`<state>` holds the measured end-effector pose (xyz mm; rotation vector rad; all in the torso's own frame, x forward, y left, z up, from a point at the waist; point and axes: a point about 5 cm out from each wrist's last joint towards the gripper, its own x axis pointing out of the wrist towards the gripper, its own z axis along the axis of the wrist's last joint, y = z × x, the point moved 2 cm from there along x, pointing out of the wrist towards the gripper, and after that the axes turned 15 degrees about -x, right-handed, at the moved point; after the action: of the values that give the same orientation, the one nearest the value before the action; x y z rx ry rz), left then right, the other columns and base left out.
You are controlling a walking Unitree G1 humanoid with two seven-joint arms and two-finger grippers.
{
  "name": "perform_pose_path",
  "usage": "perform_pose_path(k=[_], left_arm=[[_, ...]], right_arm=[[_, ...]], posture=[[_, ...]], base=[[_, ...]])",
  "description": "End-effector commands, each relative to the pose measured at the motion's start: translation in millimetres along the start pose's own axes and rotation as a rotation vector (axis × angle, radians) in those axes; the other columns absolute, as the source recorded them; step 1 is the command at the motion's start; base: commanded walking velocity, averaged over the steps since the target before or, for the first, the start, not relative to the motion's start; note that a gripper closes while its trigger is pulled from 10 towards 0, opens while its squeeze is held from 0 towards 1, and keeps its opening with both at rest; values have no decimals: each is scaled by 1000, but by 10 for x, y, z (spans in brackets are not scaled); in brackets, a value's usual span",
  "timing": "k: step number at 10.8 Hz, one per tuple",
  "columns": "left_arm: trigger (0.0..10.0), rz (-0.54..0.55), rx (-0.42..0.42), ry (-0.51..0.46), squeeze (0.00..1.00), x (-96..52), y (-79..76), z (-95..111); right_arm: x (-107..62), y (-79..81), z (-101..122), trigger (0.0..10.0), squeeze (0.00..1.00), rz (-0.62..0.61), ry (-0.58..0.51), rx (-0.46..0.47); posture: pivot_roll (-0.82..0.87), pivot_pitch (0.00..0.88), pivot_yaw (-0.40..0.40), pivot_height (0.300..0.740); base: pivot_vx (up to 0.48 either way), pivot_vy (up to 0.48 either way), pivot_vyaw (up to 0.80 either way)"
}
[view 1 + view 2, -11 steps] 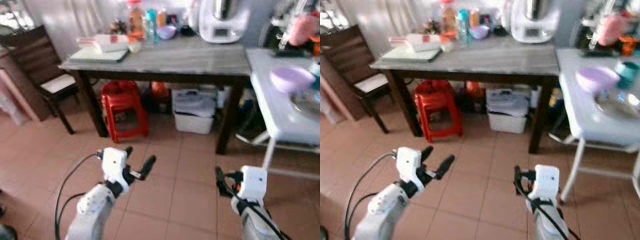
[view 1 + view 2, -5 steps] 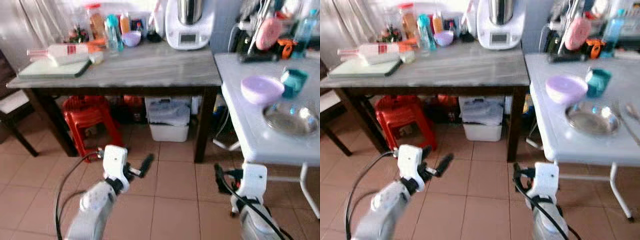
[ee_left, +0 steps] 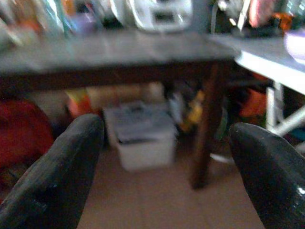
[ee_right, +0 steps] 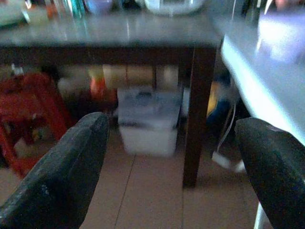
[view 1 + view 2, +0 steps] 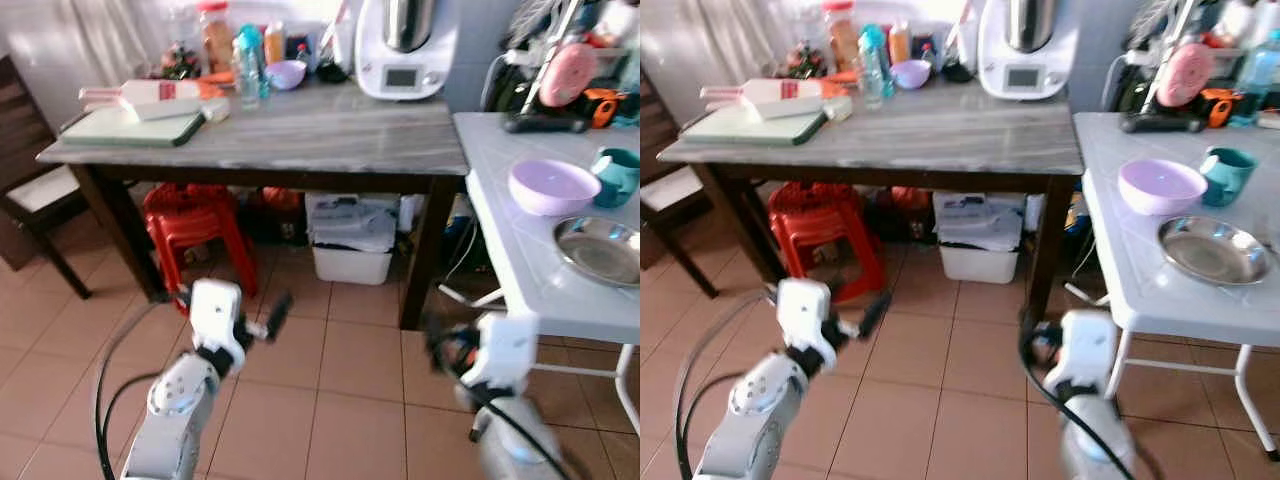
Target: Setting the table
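The robot stands on the tiled floor facing the corner where the white table meets a dark table with a grey top. On the white table, the purple bowl sits toward the dark table, the teal cup just beyond the bowl, and the steel plate nearer the robot's edge of the white table.

The left gripper is held out level at about table-top height, well short of the white table, fingers spread and empty. The right gripper is held likewise, also spread wide and holding nothing, just short of the white table's near edge.

The likeliest trouble is the right arm moving into that edge and knocking it, since it is at about the same height. A jolt could slide the steel plate off. The views are blurred, so a reach judged now could miss.
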<state>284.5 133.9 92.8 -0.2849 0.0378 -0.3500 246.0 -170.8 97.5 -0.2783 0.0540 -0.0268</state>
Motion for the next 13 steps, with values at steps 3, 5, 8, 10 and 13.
perform_pose_path(k=[3, 5, 8, 10, 13], left_arm=[[10000, 102, 72, -111, 0, -152, 192, 18], [10000, 130, 116, -110, 0, -185, 236, -12], [10000, 109, 169, -92, 0, -361, 244, 44], [10000, 122, 171, -75, 0, -305, 208, -59], [10000, 134, 135, -61, 0, -248, 180, -88]], right_arm=[[-85, -133, 35, 10000, 0, -91, -77, 2], [-145, -165, 18, 10000, 0, -105, -63, -34], [-268, -169, 10, 10000, 0, -105, -68, -44], [-274, -160, -22, 10000, 0, -98, -54, -23], [-238, -128, -67, 10000, 0, -80, -26, 1]], posture=[[31, 0, 45, 740], [30, 0, 40, 740], [20, 0, 37, 740], [6, 0, 39, 740], [13, 0, 34, 740]], base=[[0, 0, 0], [0, 0, 0], [0, 0, 0], [0, 0, 0], [0, 0, -404]])
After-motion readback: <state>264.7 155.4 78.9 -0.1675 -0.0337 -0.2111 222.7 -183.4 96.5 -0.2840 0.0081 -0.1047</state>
